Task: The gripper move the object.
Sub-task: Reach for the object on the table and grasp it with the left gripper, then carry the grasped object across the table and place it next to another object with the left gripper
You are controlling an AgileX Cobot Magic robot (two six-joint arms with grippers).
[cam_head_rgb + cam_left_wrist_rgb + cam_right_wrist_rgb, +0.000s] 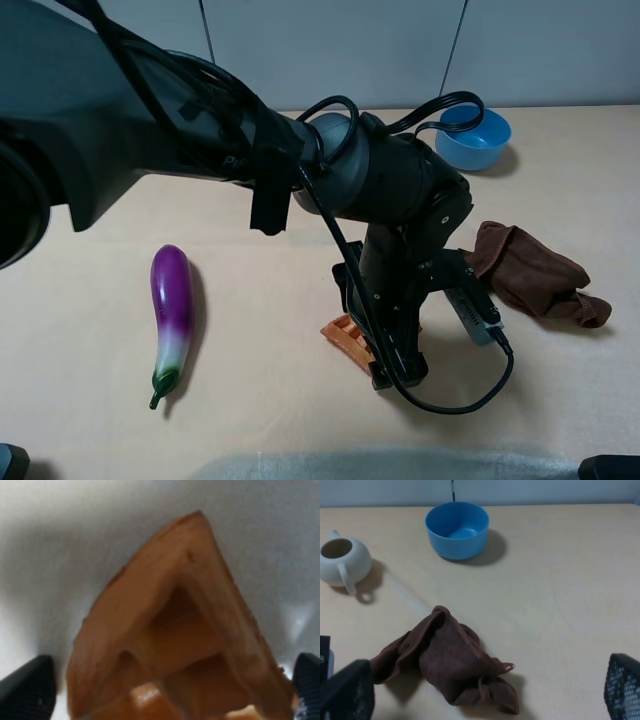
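- The orange-brown waffle wedge lies on the tan table near the middle. It is right of the purple eggplant, and left of and a little nearer than the crumpled brown cloth.
- The left gripper is down over the wedge on an arm reaching in from the far left.
- Its claw straddles the wedge, with a black fingertip just beside each slanting edge. A thin gap seems to show on one side. I cannot tell whether the pads press yet.
- Progress, as I judge it: the approach is done and the grasp is at hand. The wedge looks to rest on the table, so closing, lifting, carrying and setting down are all left. The task names no place to put it.
- The right gripper stands wide and empty with the cloth lying on the table ahead of it. It appears to take no part.
- The left wrist view most closely shows the square pockets of the wedge and the fingertips flanking it. In the high view just one corner of the wedge pokes out left of the black jaws.
- Only the right wrist view shows a cream teapot on the far part of the table, apart from the blue bowl. In the high view the arm covers that spot.
- Only the high view shows the eggplant and how everything lies together.
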